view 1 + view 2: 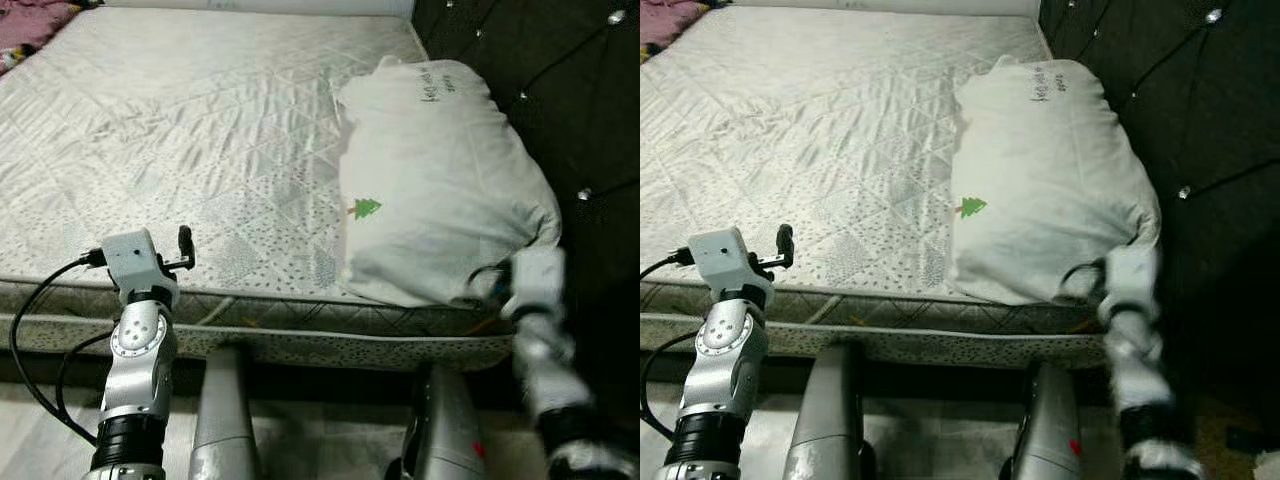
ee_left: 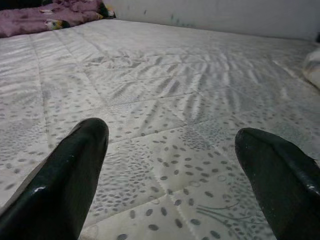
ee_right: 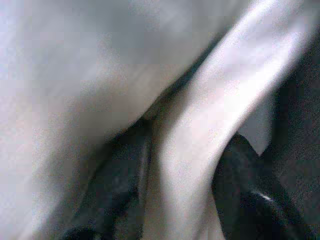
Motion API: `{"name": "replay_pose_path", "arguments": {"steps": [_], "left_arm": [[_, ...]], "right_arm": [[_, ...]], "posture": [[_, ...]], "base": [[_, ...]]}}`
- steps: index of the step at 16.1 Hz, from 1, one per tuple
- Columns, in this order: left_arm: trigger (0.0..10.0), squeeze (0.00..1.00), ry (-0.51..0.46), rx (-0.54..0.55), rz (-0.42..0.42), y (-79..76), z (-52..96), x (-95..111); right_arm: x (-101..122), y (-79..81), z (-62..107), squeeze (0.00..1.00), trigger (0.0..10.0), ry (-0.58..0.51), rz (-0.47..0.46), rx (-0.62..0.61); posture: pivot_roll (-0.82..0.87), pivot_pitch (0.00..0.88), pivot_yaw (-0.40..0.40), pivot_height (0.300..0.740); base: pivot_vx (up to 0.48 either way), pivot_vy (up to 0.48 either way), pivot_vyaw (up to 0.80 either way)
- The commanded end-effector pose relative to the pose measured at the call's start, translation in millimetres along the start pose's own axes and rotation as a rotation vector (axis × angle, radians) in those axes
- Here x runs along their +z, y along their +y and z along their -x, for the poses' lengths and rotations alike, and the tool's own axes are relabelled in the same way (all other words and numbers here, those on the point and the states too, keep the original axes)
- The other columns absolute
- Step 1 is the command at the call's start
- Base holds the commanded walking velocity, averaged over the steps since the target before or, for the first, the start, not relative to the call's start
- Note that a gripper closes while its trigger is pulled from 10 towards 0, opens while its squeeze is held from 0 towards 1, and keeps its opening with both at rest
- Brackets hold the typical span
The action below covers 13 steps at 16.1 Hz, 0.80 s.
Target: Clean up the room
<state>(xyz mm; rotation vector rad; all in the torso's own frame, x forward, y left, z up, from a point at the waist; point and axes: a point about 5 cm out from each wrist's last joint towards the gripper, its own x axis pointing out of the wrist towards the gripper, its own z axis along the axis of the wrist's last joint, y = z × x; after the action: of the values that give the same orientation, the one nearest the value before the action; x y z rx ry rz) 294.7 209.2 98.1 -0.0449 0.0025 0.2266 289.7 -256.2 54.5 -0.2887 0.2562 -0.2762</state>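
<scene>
Pillow [image 1: 440,180] lies on mattress [image 1: 180,150], right side.

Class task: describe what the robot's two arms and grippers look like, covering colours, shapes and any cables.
Both arms are silver with round joints and black bands. The left arm carries a boxy pale grey wrist block with a looping black cable. The left gripper has two glossy black fingers; the right gripper too, though blurred.

Even, soft indoor light on the pale bed [image 1: 200,130], headboard [image 1: 560,90] sunk in deep shadow with small glints, right arm [image 1: 540,340] smeared by motion blur — right wrist view wholly blurred, left wrist view sharp — its dark fingers [image 2: 65,185] glossy
</scene>
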Motion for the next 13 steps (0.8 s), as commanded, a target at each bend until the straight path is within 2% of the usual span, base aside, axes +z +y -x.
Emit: {"name": "replay_pose_path", "arguments": {"steps": [1,3,6,8,10,13], "left_arm": [[10.0,0.0,-0.021,0.002,0.001,-0.2,-3.6,6.5],[10.0,0.0,-0.031,0.011,-0.012,4.1,-7.7,9.2],[10.0,0.0,-0.062,0.021,-0.004,3.4,-10.9,17.0],[10.0,0.0,-0.077,0.017,0.003,-1.4,-9.5,20.4],[10.0,0.0,-0.093,0.008,-0.006,-4.8,-6.8,23.1],[10.0,0.0,-0.098,0.009,0.002,-5.0,-2.6,24.7]], "right_arm": [[3.4,7.1,0.6,1.0,10.0,-0.005,0.005,0.031],[12.2,5.1,-3.8,1.0,10.0,-0.026,-0.013,-0.014],[54.6,-4.0,-14.4,1.0,10.0,-0.198,-0.007,-0.041],[84.5,4.7,-18.9,1.0,10.0,-0.297,-0.014,-0.008],[101.1,15.4,-19.4,1.0,10.0,-0.353,-0.043,0.021],[118.1,43.0,-7.7,1.0,10.0,-0.457,-0.065,0.122]], "posture": [[0.07,0.0,-0.018,0.491],[0.08,0.0,-0.009,0.491],[0.09,0.0,-0.021,0.491],[0.1,0.0,-0.027,0.491],[0.11,0.0,-0.032,0.491],[0.11,0.0,-0.031,0.491]], "base": [[0.0,0.0,0.0],[0.0,0.0,0.0],[0.0,0.0,0.0],[0.0,0.0,0.0],[0.0,0.0,0.0],[0.0,0.0,0.0]]}}
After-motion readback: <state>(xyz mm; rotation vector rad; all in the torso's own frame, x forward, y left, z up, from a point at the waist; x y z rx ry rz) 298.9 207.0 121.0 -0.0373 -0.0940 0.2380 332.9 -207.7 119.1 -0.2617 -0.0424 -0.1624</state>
